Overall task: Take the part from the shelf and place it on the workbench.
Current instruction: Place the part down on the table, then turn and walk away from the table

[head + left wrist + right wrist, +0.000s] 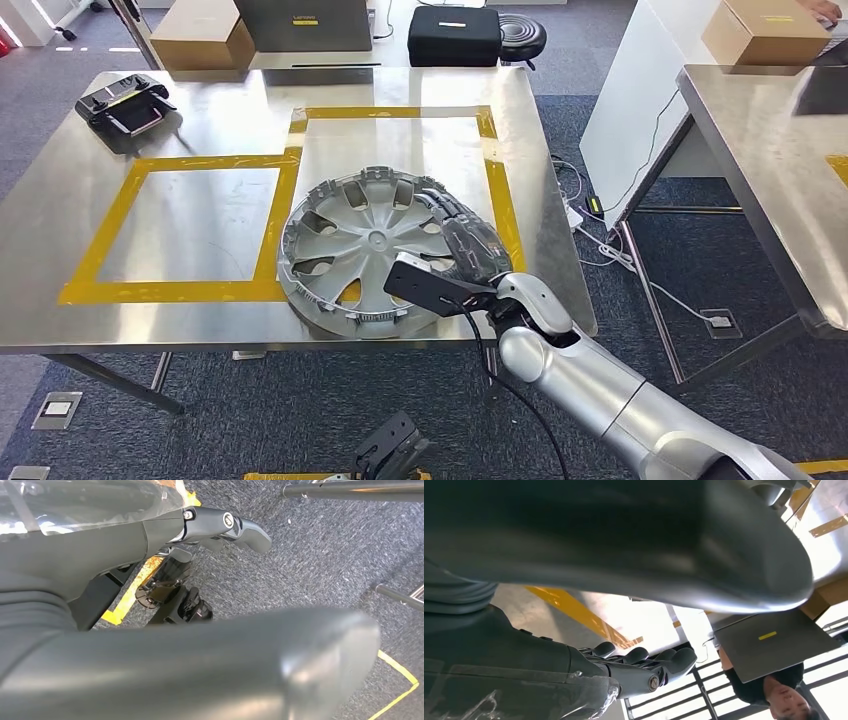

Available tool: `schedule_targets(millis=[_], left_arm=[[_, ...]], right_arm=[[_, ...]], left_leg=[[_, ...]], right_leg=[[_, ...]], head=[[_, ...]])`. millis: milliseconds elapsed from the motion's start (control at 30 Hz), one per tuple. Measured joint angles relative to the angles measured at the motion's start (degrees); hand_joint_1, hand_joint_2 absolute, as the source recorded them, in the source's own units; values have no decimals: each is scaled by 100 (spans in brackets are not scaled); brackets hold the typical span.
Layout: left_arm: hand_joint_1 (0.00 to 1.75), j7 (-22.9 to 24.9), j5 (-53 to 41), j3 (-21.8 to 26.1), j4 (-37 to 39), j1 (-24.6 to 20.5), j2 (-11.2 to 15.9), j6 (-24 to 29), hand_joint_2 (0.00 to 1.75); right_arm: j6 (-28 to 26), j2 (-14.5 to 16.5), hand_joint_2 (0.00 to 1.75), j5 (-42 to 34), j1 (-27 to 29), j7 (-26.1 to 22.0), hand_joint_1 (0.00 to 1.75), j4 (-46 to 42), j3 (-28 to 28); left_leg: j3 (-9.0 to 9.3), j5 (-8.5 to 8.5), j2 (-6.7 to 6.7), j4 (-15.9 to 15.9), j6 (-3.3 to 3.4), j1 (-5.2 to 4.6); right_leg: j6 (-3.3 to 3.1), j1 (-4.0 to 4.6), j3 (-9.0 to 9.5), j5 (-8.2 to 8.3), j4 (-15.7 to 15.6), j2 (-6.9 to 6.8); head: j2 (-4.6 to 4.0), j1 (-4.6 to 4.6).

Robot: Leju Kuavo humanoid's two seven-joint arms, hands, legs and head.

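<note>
Currently the silver hubcap point(365, 250) lies flat on the steel surface point(200, 215), over the near corner where the two yellow tape squares point(275, 200) meet, its near rim close to the surface's front edge. The right robot hand point(462, 240) rests on the hubcap's right side, dark fingers laid along the rim; whether they actually clasp it cannot be told, and in the right wrist view the fingers point(644, 660) look gently curled. The left robot hand point(210, 525) hangs over the grey carpet point(320, 555), fingers loosely bent and holding nothing. A black controller point(125, 105) sits at the far left corner of the surface, well apart from the hubcap. Cardboard boxes point(200, 40) stand beyond the surface.
</note>
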Motion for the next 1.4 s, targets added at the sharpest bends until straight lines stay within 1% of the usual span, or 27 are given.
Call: schedule_targets(millis=[367,600,733,1033,1400], left_arm=[[0,34,-3,-2,0,-1,1,4,0],[0,26,0,-4,0,-1,-1,-10,0],[0,11,16,-4,0,0,-1,-10,175],[0,-29,48,-4,0,12,2,-2,175],[0,-89,67,-4,0,17,3,-13,175]], right_arm=[[-151,-142,0,43,0,116,0,-212,-26],[-309,-317,0,91,-5,222,0,-713,-103],[-414,-472,0,91,-1,299,0,-1170,-197],[-542,-938,0,169,132,461,0,-2510,-510],[-637,-1392,0,378,324,650,0,-3910,-822]], left_leg=[[1,0,0,0,0,0],[3,0,1,0,0,0],[3,0,1,0,0,0],[6,0,2,0,0,-1],[9,0,3,0,0,-1]], right_leg=[[0,0,1,0,-1,1],[0,0,1,0,-1,2],[0,0,1,0,-1,2],[0,0,3,0,-2,3],[0,0,5,0,-3,4]], head=[[-1,0],[0,0],[0,-1],[0,1],[-1,1]])
